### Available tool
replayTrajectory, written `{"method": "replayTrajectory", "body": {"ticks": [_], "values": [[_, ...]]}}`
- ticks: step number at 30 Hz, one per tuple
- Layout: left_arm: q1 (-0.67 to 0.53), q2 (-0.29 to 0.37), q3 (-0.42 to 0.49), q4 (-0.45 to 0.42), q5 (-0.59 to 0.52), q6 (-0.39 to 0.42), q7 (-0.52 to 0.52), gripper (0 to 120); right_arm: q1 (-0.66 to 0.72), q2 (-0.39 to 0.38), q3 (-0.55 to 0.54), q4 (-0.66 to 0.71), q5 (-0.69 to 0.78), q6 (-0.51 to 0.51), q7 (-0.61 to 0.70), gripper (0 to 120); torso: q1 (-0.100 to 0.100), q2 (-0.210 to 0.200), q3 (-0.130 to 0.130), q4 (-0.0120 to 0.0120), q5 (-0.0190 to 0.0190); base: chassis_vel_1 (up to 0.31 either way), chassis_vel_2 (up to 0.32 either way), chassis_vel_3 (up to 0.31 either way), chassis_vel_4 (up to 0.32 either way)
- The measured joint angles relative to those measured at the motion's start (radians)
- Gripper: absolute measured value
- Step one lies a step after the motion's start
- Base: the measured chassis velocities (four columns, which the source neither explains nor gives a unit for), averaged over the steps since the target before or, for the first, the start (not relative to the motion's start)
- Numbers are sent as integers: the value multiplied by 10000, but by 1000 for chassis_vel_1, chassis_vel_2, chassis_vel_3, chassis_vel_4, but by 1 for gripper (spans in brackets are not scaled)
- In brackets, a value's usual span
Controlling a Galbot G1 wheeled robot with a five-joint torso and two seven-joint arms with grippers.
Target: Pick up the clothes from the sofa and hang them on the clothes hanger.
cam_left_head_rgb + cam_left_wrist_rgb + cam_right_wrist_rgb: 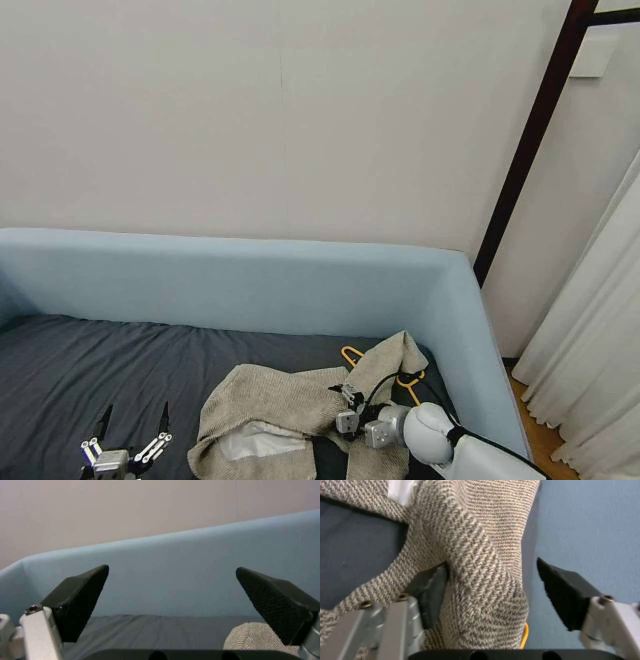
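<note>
The left gripper (136,412) is held over the dark grey fabric seat (60,370) of the pale blue upholstered sofa (250,285), its fingers spread wide. Further right, a crumpled beige knitted garment (265,400) is laid on the seat beside the armrest, a thin orange hanger (347,351) partly covered by it. The right gripper (491,568) is pressed to the garment, jaws wide astride a raised fold.

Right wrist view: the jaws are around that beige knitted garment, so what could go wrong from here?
The right gripper, jaws open, straddles one thick fold of the beige knitted garment; closing may pinch only a loose layer that slips. The orange hanger lies partly under the knit and might snag and lift too. The left gripper hovers open over the dark grey seat, apart from the garment.
</note>
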Motion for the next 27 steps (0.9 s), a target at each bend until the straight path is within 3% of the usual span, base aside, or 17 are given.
{"method": "replayTrajectory", "body": {"ticks": [8, 11, 16, 18, 20, 22, 25, 27], "values": [[-11, -6, 105, 21, 66, 0, -46, 100, -198, 82, 114, -126, 570, -1, -305, 39, 0, 0, 0, 0, 0, 0, 0, 0, 0], [-55, 65, 112, 87, 67, 0, -129, 100, -199, 60, 155, -142, 888, 122, -408, 25, 0, 0, 0, 0, 0, 0, 0, 0, 0], [-105, 116, 127, 163, 57, 8, -176, 100, -187, 44, 276, -155, 1189, 321, -465, 11, 0, 0, 0, 0, 0, 0, 0, 0, 0], [-132, 134, 160, 180, 44, 15, -192, 100, -195, -14, 424, -89, 1952, 523, -729, 1, 0, -1, 0, 0, 0, 0, 0, 0, 0], [-147, 157, 171, 180, 31, 20, -198, 100, -227, -111, 587, 142, 3054, 545, -1210, 0, 0, -1, 0, 0, 0, 0, 0, 0, 0], [-151, 166, 173, 180, 29, 21, -199, 100, -230, -138, 607, 202, 3273, 526, -1297, 0, 0, -1, 0, 0, 1, 0, 0, 0, 0], [-234, 238, 210, 216, 13, 44, -205, 100, -139, -574, 743, 1135, 7067, 35, -2059, 0, 0, 0, 0, -1, 1, 0, 0, 0, 0], [-248, 240, 227, 222, 12, 50, -206, 100, -80, -632, 775, 1296, 7732, -46, -2102, 0, 0, 0, 0, -1, 1, 0, 0, 0, 0]]}}
